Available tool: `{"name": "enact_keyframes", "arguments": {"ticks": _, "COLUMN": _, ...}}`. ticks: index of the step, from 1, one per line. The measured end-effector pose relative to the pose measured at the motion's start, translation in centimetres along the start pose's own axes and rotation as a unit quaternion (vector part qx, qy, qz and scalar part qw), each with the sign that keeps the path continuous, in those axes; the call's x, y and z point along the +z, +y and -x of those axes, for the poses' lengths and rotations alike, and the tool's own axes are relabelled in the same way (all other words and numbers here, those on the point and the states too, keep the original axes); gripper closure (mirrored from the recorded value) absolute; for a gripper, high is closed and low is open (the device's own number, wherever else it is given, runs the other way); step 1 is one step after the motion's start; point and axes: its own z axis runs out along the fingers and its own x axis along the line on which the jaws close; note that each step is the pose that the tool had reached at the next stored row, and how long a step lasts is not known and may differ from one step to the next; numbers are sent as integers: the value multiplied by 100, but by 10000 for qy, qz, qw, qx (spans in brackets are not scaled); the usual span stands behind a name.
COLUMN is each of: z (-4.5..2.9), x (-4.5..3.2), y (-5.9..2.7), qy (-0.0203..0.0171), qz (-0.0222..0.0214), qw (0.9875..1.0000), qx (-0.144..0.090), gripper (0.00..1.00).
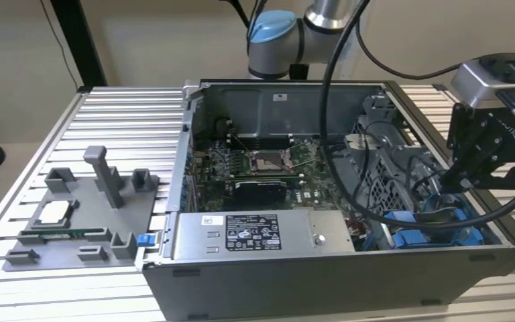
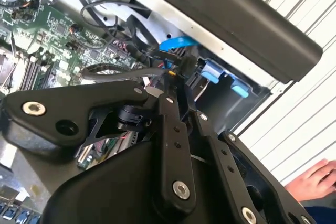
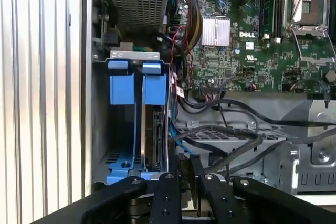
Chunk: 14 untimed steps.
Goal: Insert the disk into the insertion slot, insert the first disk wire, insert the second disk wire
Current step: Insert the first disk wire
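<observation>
Against the slatted table [image 2: 310,108], the second wrist view catches a hand [image 2: 315,178]; fingers [image 2: 170,98] together

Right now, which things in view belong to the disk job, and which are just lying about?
Job: gripper, at the insertion slot; disk, standing edge-on in it; black wires beside it, possibly the disk wires.
Lying about: grey fixture tray; power-supply box; motherboard; a person's hand.

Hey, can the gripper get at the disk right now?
Probably yes: the gripper hangs right beside the disk, whose edge is exposed, though black cables crowd close by.
</observation>
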Motion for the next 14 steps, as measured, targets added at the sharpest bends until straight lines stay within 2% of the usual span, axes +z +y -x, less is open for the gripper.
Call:
{"name": "enact_keyframes", "arguments": {"ticks": 8, "z": -21, "x": -6, "y": -169, "qy": 0, "qz": 54, "qw": 10000, "qx": 6, "gripper": 100}}
{"name": "enact_keyframes", "arguments": {"ticks": 14, "z": -34, "x": -11, "y": -263, "qy": 1, "qz": 93, "qw": 10000, "qx": 9, "gripper": 100}}
